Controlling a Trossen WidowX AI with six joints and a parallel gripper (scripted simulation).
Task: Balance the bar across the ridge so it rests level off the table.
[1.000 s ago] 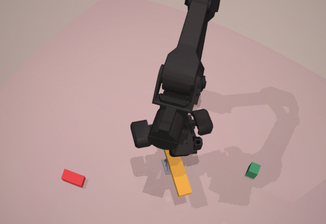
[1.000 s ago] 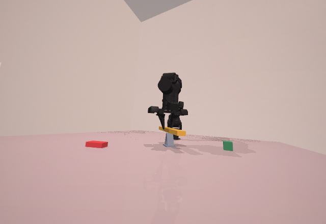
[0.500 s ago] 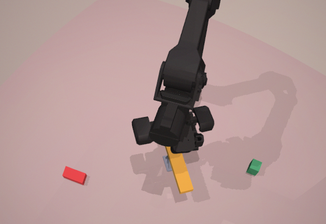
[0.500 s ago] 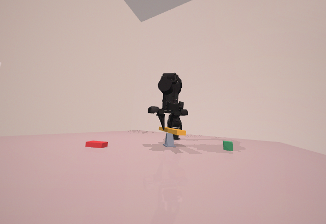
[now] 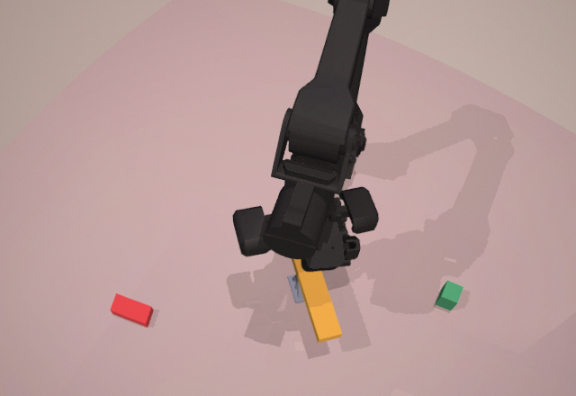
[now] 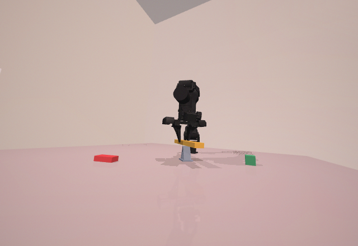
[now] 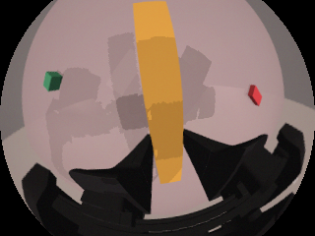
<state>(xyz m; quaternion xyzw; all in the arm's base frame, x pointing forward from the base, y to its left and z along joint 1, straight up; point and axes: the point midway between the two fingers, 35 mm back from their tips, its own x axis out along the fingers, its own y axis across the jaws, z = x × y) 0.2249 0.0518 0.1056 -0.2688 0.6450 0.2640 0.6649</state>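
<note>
The orange bar [image 5: 320, 305] [image 6: 191, 143] [image 7: 164, 84] is held off the table, above the blue-grey ridge [image 5: 294, 288] [image 6: 186, 153]. In the exterior view its underside is at the ridge's top; whether they touch I cannot tell. The bar looks close to level there. My gripper [image 6: 184, 141] [image 7: 165, 136] is shut on the bar, with one finger on each side of it. In the top view the arm hides the fingers and the bar's far end. In the wrist view the bar hides the ridge.
A red block [image 5: 131, 310] [image 6: 106, 158] [image 7: 254, 94] lies on the table [image 5: 209, 359] to the left in the top and exterior views. A green block [image 5: 449, 294] [image 6: 250, 160] [image 7: 52, 81] stands to the right. Both are well apart from the ridge.
</note>
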